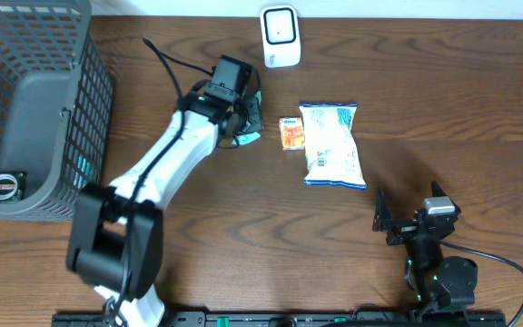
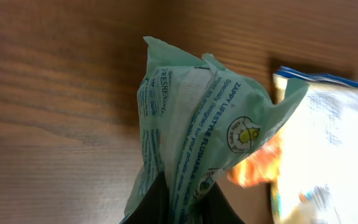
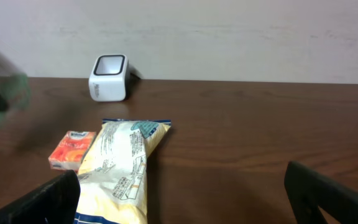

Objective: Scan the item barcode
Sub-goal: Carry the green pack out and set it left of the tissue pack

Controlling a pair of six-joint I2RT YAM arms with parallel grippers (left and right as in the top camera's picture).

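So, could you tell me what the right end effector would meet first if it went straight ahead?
Probably the white wall beyond the table; the white snack bag, lying just left of centre, is too low. Depth is unclear.

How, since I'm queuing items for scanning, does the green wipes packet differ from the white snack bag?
Grip: the green wipes packet is pinched in the shut left gripper; the white snack bag lies free on the table.
Shape: the packet is crumpled and bunched; the bag lies flat.
Colour: the packet is pale green; the bag is white with blue ends.
Both are soft printed plastic packs.
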